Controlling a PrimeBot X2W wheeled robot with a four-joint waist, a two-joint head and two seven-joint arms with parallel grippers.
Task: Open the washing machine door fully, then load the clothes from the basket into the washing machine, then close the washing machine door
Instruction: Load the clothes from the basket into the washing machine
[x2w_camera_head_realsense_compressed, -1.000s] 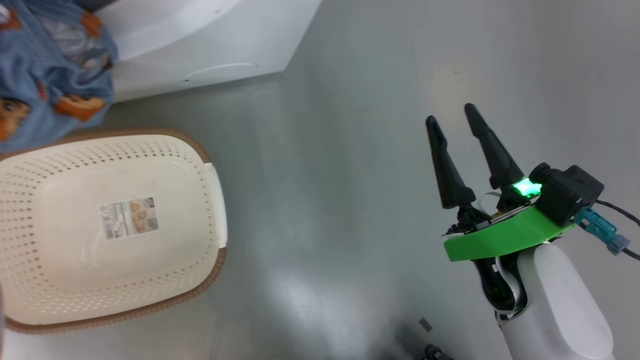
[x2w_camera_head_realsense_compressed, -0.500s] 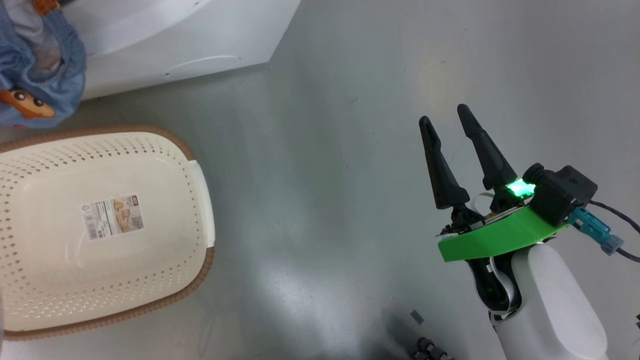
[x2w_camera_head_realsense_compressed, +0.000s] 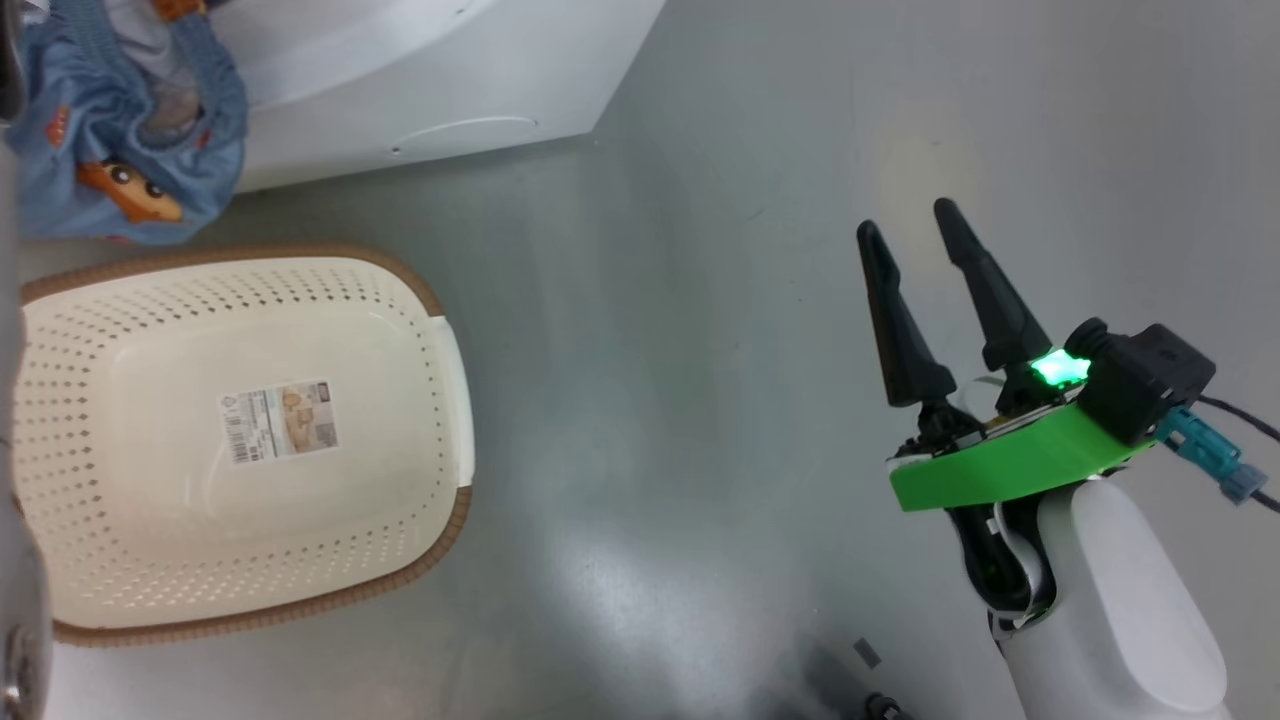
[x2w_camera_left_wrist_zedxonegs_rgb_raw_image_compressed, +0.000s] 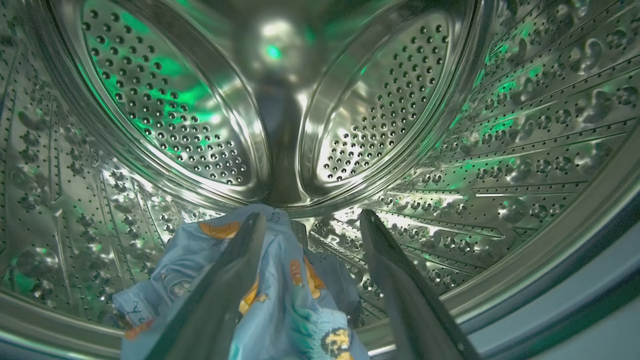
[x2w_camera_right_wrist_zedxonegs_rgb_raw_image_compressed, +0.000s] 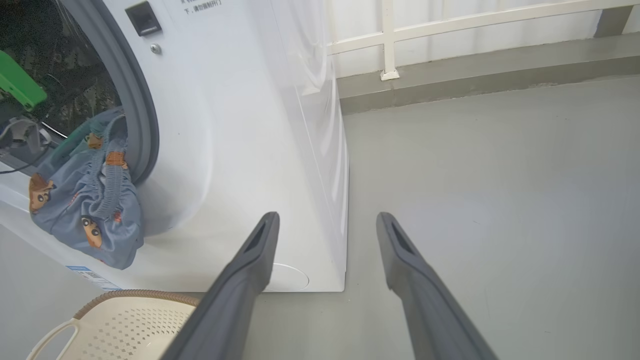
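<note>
The clothes (x2w_camera_head_realsense_compressed: 120, 170), light blue with orange-brown figures, hang out of the washing machine (x2w_camera_head_realsense_compressed: 420, 90) mouth above the basket (x2w_camera_head_realsense_compressed: 440, 300), which holds nothing but its label. In the left wrist view my left gripper (x2w_camera_left_wrist_zedxonegs_rgb_raw_image_compressed: 312, 216) is inside the steel drum (x2w_camera_left_wrist_zedxonegs_rgb_raw_image_compressed: 175, 125), open, and the clothes (x2w_camera_left_wrist_zedxonegs_rgb_raw_image_compressed: 295, 300) are beneath and behind its left finger. The right wrist view shows the clothes (x2w_camera_right_wrist_zedxonegs_rgb_raw_image_compressed: 85, 200) spilling over the grey gasket (x2w_camera_right_wrist_zedxonegs_rgb_raw_image_compressed: 142, 125). My right gripper (x2w_camera_head_realsense_compressed: 906, 220) hovers open over bare floor to the right and holds nothing. The washing machine door is out of view.
Grey floor stretches between the basket and my right gripper (x2w_camera_right_wrist_zedxonegs_rgb_raw_image_compressed: 327, 217). A low ledge with a white railing (x2w_camera_right_wrist_zedxonegs_rgb_raw_image_compressed: 385, 45) runs behind the washing machine (x2w_camera_right_wrist_zedxonegs_rgb_raw_image_compressed: 225, 125). A green part of my left arm (x2w_camera_right_wrist_zedxonegs_rgb_raw_image_compressed: 15, 82) sits in the machine's mouth. The basket (x2w_camera_right_wrist_zedxonegs_rgb_raw_image_compressed: 135, 320) stands just before the machine.
The head camera has shifted. The hanging clothes bundle has changed shape and now ends above the basket rim instead of overlapping it. The right gripper has stayed open in place.
</note>
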